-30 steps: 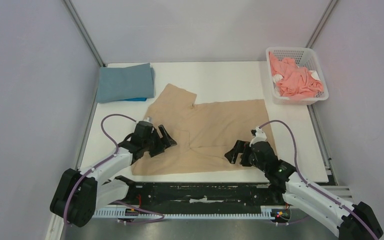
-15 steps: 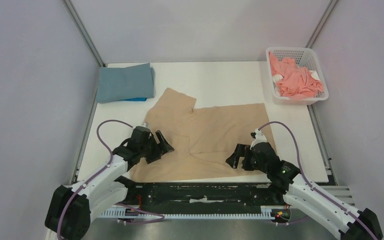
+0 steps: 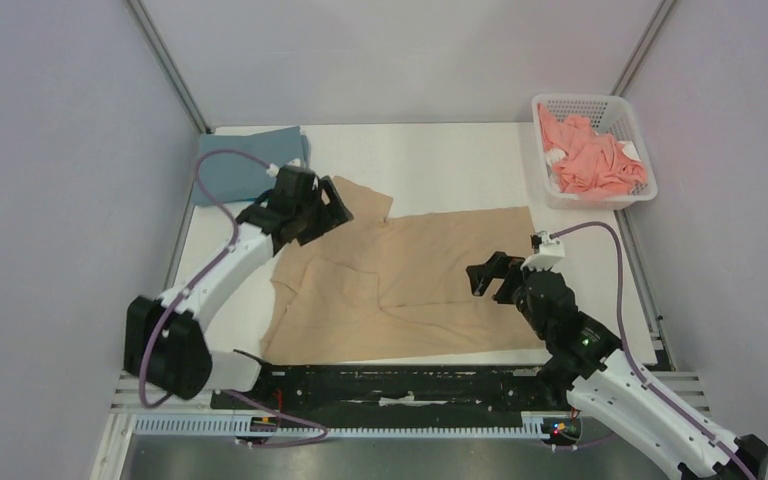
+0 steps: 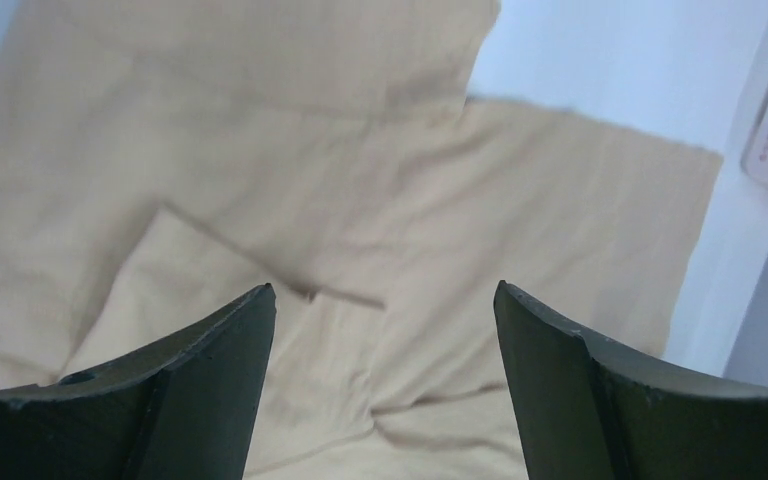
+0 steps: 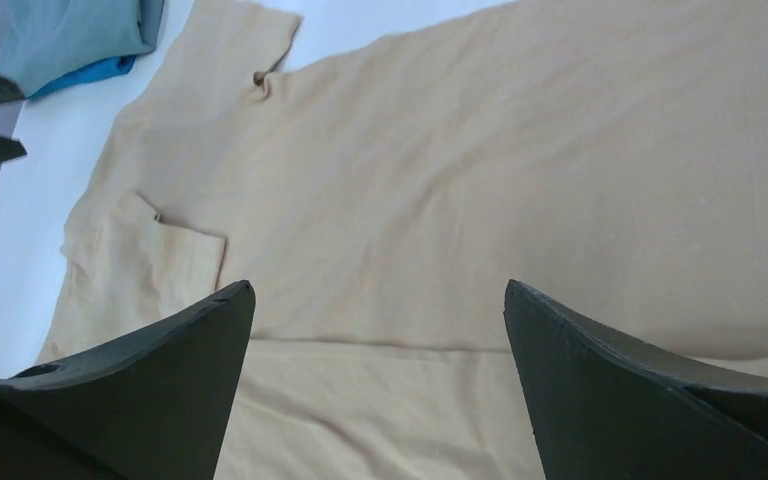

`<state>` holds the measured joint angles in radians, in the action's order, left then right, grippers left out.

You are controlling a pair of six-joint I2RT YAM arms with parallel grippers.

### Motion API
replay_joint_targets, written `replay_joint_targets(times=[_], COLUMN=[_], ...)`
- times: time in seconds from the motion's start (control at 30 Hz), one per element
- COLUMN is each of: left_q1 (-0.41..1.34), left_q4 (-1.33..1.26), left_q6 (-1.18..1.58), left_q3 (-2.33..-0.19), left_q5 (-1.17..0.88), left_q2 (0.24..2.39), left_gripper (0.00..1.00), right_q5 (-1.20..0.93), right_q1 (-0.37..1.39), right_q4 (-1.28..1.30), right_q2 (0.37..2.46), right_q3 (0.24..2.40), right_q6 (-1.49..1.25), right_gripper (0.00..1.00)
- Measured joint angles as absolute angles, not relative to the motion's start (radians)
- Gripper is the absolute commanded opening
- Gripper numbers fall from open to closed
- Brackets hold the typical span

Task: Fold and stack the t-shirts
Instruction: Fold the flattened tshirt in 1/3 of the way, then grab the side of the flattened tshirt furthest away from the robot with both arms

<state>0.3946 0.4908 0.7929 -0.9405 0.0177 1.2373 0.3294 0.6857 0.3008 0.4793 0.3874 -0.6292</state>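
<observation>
White table [image 3: 440, 160] margin around tan t-shirt [image 3: 410, 285]; left tool [image 3: 330, 210] at far sleeve, right tool [image 3: 493, 280] inside right edge, both spread

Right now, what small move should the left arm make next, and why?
Probably lower the left gripper and pinch the tan shirt by its far sleeve: the jaws stand open above that sleeve, which lies flat, while the near sleeve looks already folded in.
</observation>
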Motion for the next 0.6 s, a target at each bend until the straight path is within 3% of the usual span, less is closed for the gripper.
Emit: replay_joint_targets(times=[0.43, 0.6], left_q1=[0.237, 0.224], left_q4=[0.566, 0.632], left_q6=[0.539, 0.464], left_q3=[-1.821, -2.043], left_q5=[0.076, 0.073], left_q2=[2.145, 2.358], left_gripper=[0.86, 0.85], right_q5=[0.451, 0.46], right_q1=[0.685, 0.685], right_q4=[0.105, 0.098], right_q2=[0.745, 0.801], right_q3=[0.343, 0.343], right_q6=[-0.435, -0.392], right_gripper=[0.98, 0.98])
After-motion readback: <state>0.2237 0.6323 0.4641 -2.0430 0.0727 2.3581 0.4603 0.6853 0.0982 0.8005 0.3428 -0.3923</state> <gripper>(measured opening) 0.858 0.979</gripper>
